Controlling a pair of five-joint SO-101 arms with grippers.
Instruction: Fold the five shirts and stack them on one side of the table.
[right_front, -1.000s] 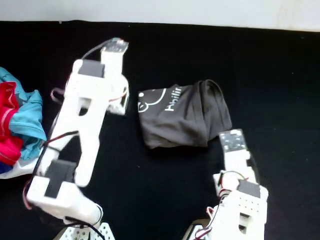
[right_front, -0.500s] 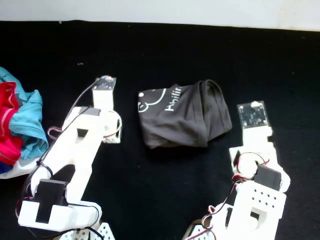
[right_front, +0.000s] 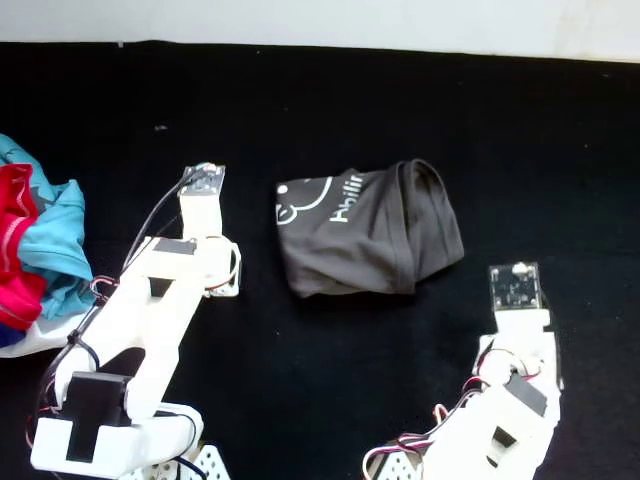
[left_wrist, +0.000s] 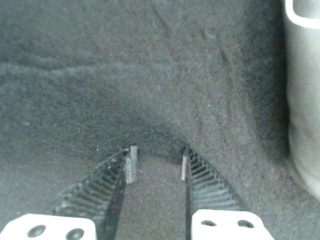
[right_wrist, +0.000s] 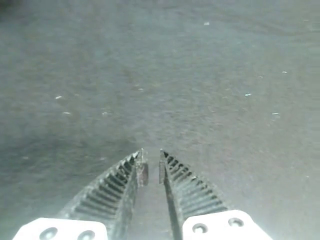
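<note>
A folded dark grey shirt (right_front: 365, 232) with white print lies in the middle of the black table (right_front: 400, 100). A loose pile of teal, red and white shirts (right_front: 40, 250) sits at the left edge. My left arm (right_front: 185, 265) rests just left of the folded shirt, a small gap apart. Its gripper (left_wrist: 157, 162) is open over bare black cloth with nothing between the fingers. My right arm (right_front: 515, 300) stands to the right of the shirt and nearer the front. Its gripper (right_wrist: 151, 165) is all but closed, empty, above bare cloth.
A pale wall strip (right_front: 400, 25) borders the table's far edge. The folded shirt's edge shows to the right of the left gripper in the left wrist view. Open black cloth stretches behind the folded shirt and to its right.
The left arm has drawn back and lowered from a raised, farther position. The right arm swung out to the right, then pulled back toward the front. The folded shirt stayed put.
</note>
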